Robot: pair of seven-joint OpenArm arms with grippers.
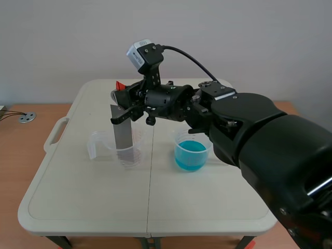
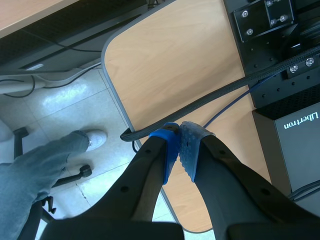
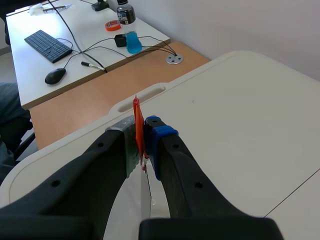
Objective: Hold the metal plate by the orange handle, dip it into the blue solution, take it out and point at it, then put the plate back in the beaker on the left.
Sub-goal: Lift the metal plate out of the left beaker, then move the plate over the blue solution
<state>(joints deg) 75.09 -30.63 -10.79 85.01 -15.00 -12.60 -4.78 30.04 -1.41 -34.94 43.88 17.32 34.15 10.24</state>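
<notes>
The grey metal plate (image 1: 123,132) stands upright with its lower end inside the clear left beaker (image 1: 127,154). Its orange handle (image 1: 120,84) sticks out at the top. My right gripper (image 1: 122,94), reaching across from the right, is shut on that handle. In the right wrist view the thin orange handle (image 3: 137,125) is pressed between the pads of the right gripper (image 3: 140,134), and the plate's edge (image 3: 145,197) hangs below. The beaker of blue solution (image 1: 191,153) stands to the right, apart from the plate. My left gripper (image 2: 179,146) is shut on nothing, off the table over a wooden desk.
The white folding table (image 1: 83,207) has a carry slot (image 1: 57,134) at its left edge. Beyond it, a desk holds a keyboard (image 3: 49,46), a mouse (image 3: 55,75) and a bottle (image 3: 129,25). Under the left gripper are a black cable (image 2: 210,100) and a person's leg (image 2: 45,160).
</notes>
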